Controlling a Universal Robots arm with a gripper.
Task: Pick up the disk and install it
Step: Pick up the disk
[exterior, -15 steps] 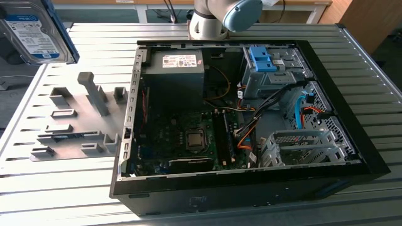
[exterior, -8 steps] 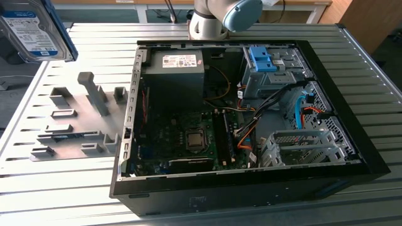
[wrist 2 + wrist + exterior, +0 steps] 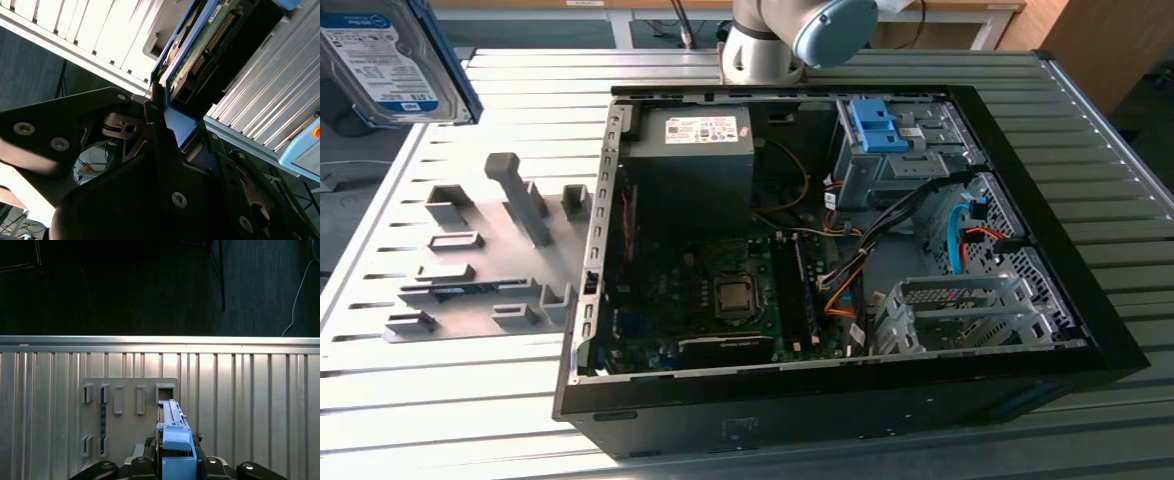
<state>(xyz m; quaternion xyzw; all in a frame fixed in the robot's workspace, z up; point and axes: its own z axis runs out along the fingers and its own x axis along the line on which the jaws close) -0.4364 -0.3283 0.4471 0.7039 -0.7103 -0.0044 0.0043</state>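
The disk (image 3: 384, 62), silver with a white-and-blue label and a blue carrier frame, hangs high in the air at the exterior view's far left, above the table's edge. In both wrist views my gripper (image 3: 175, 462) is shut on the disk's blue frame (image 3: 173, 426), which stands edge-on between the fingers. The second wrist view has the disk's green circuit board (image 3: 200, 50) and connector side just past the gripper (image 3: 172, 125). Below the disk lies a grey holder plate (image 3: 130, 410) with several slots.
An open black computer case (image 3: 854, 405) lies on the slatted metal table (image 3: 1067, 130), with a grey drive bay (image 3: 901, 170) topped by a blue bracket (image 3: 878, 125) at its far corner. The grey holder plate (image 3: 480, 260) lies at the case's left. The arm's base (image 3: 767, 45) stands behind.
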